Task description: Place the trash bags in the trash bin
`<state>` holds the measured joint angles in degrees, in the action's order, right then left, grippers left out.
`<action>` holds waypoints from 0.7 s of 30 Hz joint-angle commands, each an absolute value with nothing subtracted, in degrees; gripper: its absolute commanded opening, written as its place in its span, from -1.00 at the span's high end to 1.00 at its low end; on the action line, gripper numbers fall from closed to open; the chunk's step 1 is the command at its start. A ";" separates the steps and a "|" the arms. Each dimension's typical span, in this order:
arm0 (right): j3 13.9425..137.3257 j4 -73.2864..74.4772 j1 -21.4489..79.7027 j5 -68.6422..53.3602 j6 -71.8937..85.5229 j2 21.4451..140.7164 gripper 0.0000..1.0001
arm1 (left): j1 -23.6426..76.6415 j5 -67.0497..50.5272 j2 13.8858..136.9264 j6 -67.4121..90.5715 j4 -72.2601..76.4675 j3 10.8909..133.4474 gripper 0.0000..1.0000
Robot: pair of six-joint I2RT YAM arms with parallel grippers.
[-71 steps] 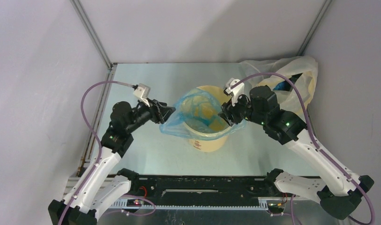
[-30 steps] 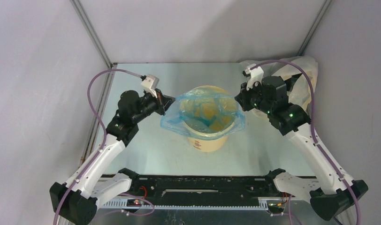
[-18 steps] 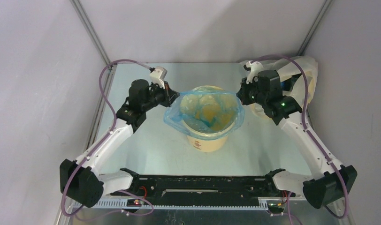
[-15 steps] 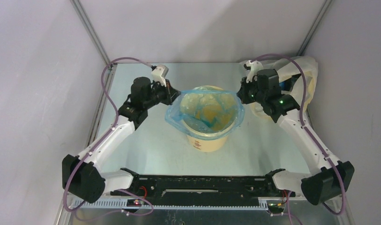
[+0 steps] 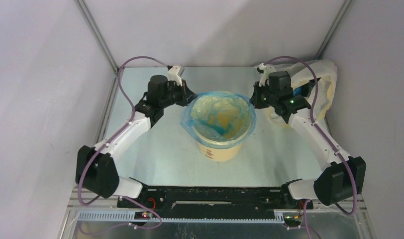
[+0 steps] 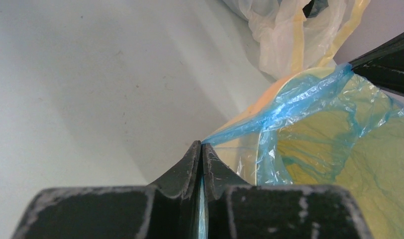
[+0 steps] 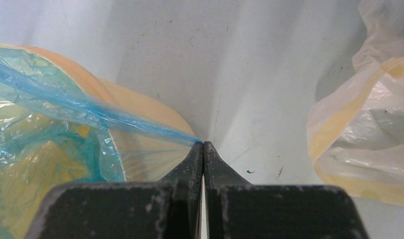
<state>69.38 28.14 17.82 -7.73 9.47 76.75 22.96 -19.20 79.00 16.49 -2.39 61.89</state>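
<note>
The yellow-orange trash bin (image 5: 221,149) stands mid-table. A blue trash bag (image 5: 220,117) lines it, its mouth stretched wide over the rim. My left gripper (image 5: 190,94) is at the bin's back-left rim, shut on the bag's edge; in the left wrist view the blue film (image 6: 309,99) runs taut from the closed tips (image 6: 201,147) and shows between the jaws. My right gripper (image 5: 253,98) is at the back-right rim, shut on the opposite edge; in the right wrist view the film (image 7: 65,104) runs from its tips (image 7: 203,145) across the bin's side (image 7: 150,144).
A pale yellowish see-through plastic bag (image 5: 317,84) lies at the back right corner, just behind the right gripper, and shows in both wrist views (image 6: 289,35) (image 7: 369,134). Grey walls close in the table on three sides.
Both grippers have moved from the bin's sides toward its back, carrying the bag's edges. The bag's mouth now lies spread round the rim instead of being pulled out past it on both sides.
</note>
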 commanded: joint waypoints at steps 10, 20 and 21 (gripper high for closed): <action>71.63 25.57 17.20 -13.97 11.45 81.33 1.00 | 21.88 -23.64 85.65 21.32 -2.49 69.73 0.74; 70.02 26.02 17.16 -14.84 12.10 81.98 1.00 | 21.36 -22.98 88.53 22.19 -7.21 70.14 0.81; 69.58 25.86 17.16 -14.93 12.20 81.71 1.00 | 21.40 -23.02 88.65 22.21 -7.62 70.07 0.82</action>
